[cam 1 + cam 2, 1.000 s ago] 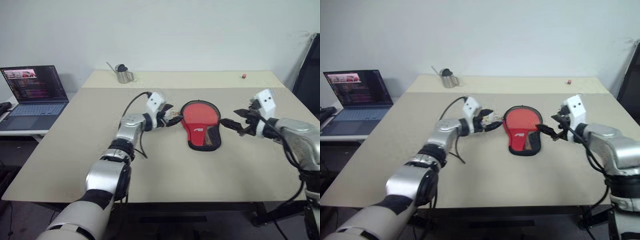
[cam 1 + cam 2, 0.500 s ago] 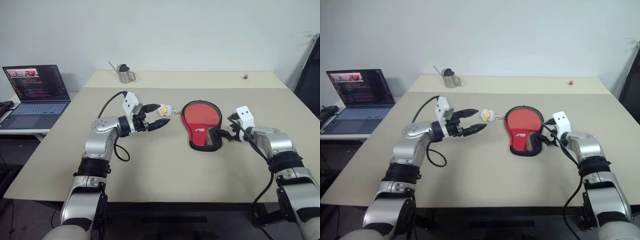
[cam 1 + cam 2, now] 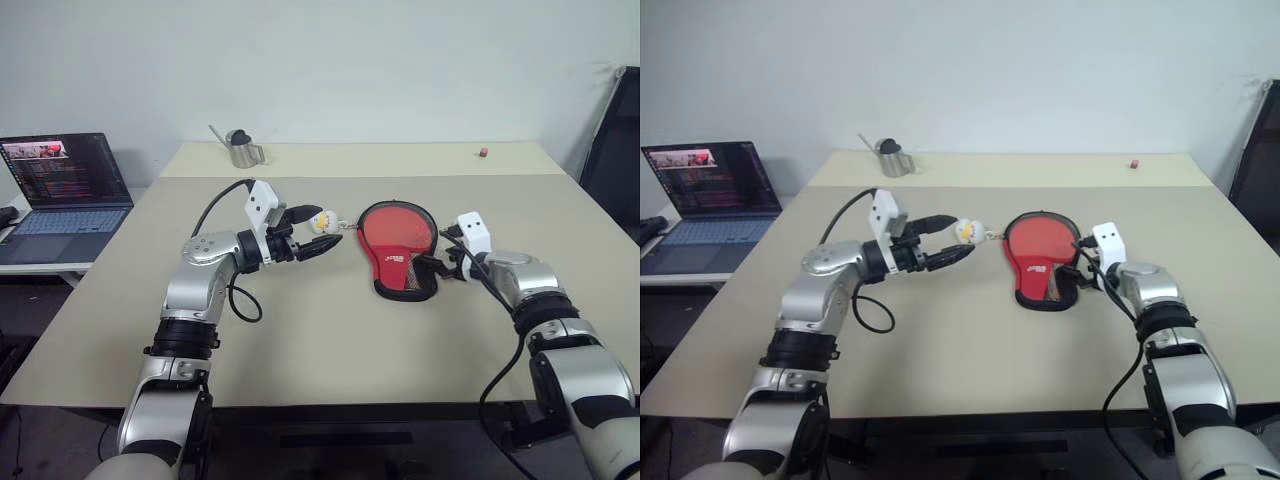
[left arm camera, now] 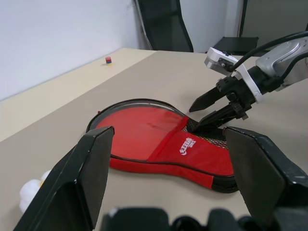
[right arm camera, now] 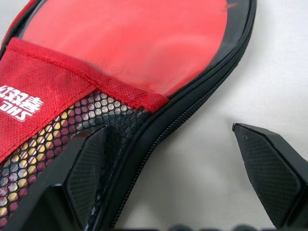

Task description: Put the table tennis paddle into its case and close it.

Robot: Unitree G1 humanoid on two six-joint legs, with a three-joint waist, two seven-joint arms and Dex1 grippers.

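Right wrist view: the soft black-and-red paddle-shaped case (image 5: pixel 120 72) lies flat on the beige worktop (image 5: pixel 202 159), red paddle face (image 5: pixel 139 43) showing inside; right gripper (image 5: pixel 185 173) spread wide and empty at its zipped edge; left gripper (image 3: pixel 322 232) open, empty.

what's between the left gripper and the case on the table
The small white-and-yellow ball lies between the left gripper and the case, close to the gripper's tips; the left eye view shows it.

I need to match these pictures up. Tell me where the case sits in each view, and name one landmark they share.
Left eye view: case on the table, right of centre.
Right eye view: case right of centre, beside the right pincer.
Left wrist view: case across the middle.
Right wrist view: case close up, over the upper left.
Shared landmark: the red logo panel.
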